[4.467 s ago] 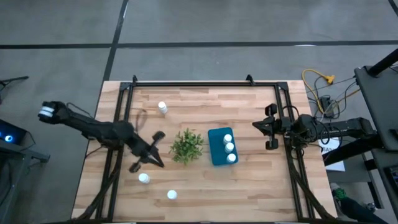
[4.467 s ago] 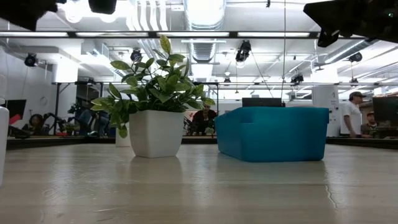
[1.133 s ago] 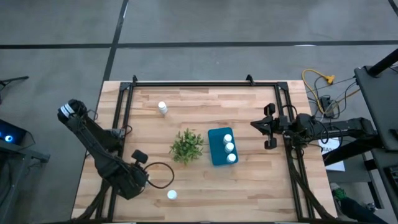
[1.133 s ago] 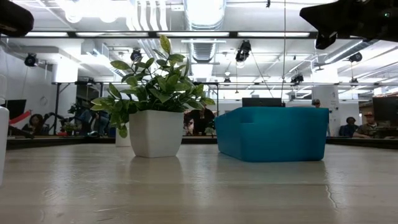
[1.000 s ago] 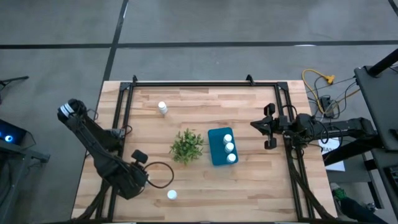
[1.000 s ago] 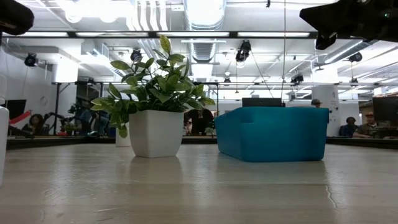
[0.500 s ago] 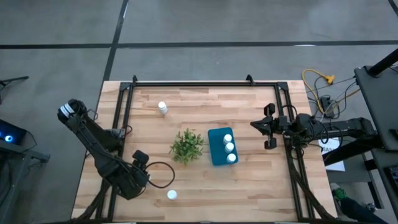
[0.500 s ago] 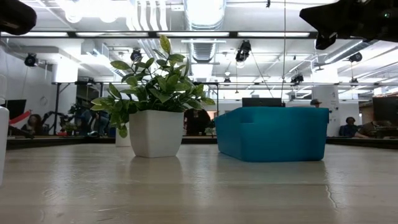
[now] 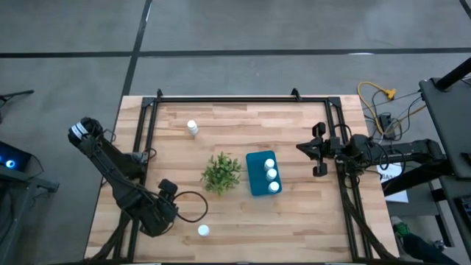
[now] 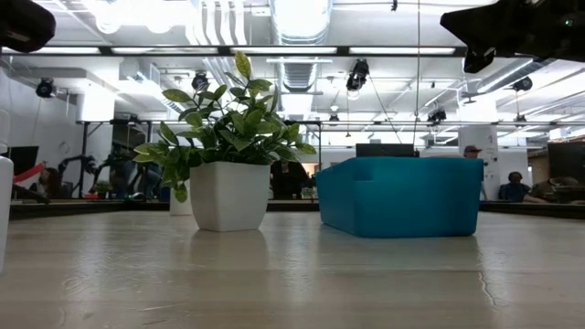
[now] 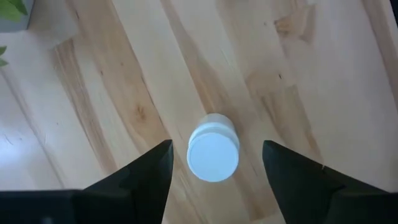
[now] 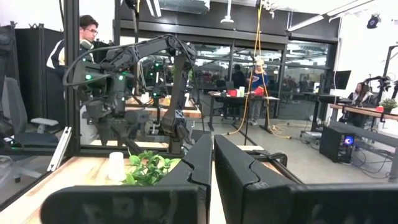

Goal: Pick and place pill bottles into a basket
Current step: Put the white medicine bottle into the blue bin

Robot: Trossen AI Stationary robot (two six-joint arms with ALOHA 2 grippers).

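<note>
left claw (image 11: 214,168) low over the near-left part of the desk (image 9: 243,121), pointing down, fingers (image 11: 146,174) spread wide. one pill bottle (image 11: 212,151) standing upright on the wood between the two fingers, cap up, gaps visible on both sides, no contact. in the high view that bottle hidden under the left arm's wrist (image 9: 156,213).

second pill bottle (image 9: 203,231) upright on the desk near the front edge, just beside the left arm, apart from it. third pill bottle (image 9: 192,127) upright toward the far-left part of the desk, well apart from everything else.

basket (image 9: 255,179) teal, near desk centre, just beside the plant (image 9: 221,173) on its right. three pill bottles inside the basket in a row along its right side: far one (image 9: 268,163), middle one (image 9: 271,174), near one (image 9: 274,187). from the low view only the basket's outer wall (image 10: 402,196) and the plant's white pot (image 10: 228,196) seen side by side; contents not visible from there.

right claw (image 12: 212,163) at the right edge of the desk, raised, pointing across toward the plant and the left arm; fingers pressed together with only a thin slit between, nothing pinched. waiting, well apart from the basket.

people visible in the room beyond the desk, one standing behind the frame in the right wrist view (image 12: 87,34).
</note>
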